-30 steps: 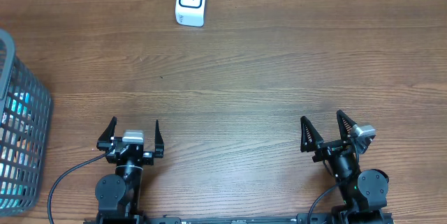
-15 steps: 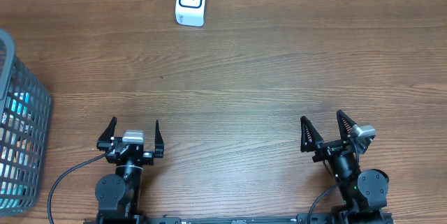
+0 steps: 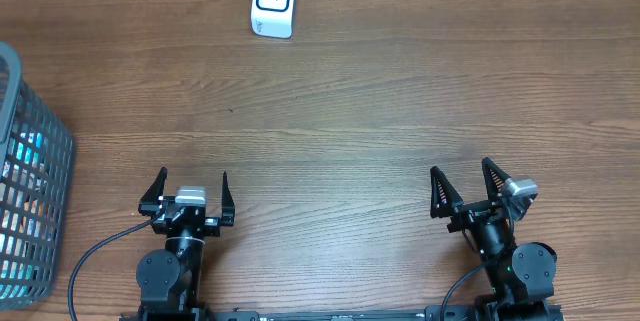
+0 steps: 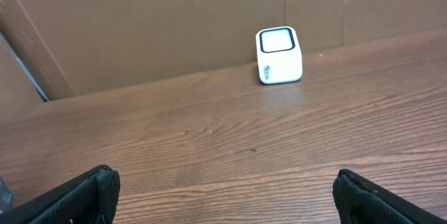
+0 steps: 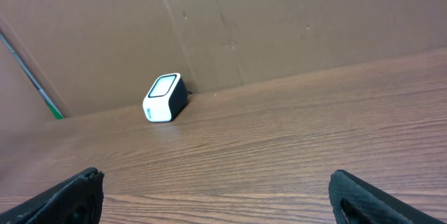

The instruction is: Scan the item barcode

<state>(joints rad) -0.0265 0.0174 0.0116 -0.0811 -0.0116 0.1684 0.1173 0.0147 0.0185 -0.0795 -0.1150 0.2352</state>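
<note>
Overhead view: at the near edge of a brown wood-grain tabletop (image 3: 350,111), the left claw (image 3: 193,176) and the right claw (image 3: 460,167) rest well apart, both spread wide and gripping nothing, their black toothed fingers (image 4: 84,196) pointing away across the boards. At the far left stands a grey plastic lattice basket (image 3: 50,176), seen only from above; blue and white goods (image 3: 25,151) glimmer through its bars, too hidden to identify. At the far edge, well apart from both claws and closer to the left arm's side, sits the small white scanner (image 3: 273,3), a rounded block whose long axis runs near to far, its dark-rimmed window facing up. The wrist views alone show blue print on its front face and the plain brown cardboard wall (image 4: 174,21) just behind it.
</note>
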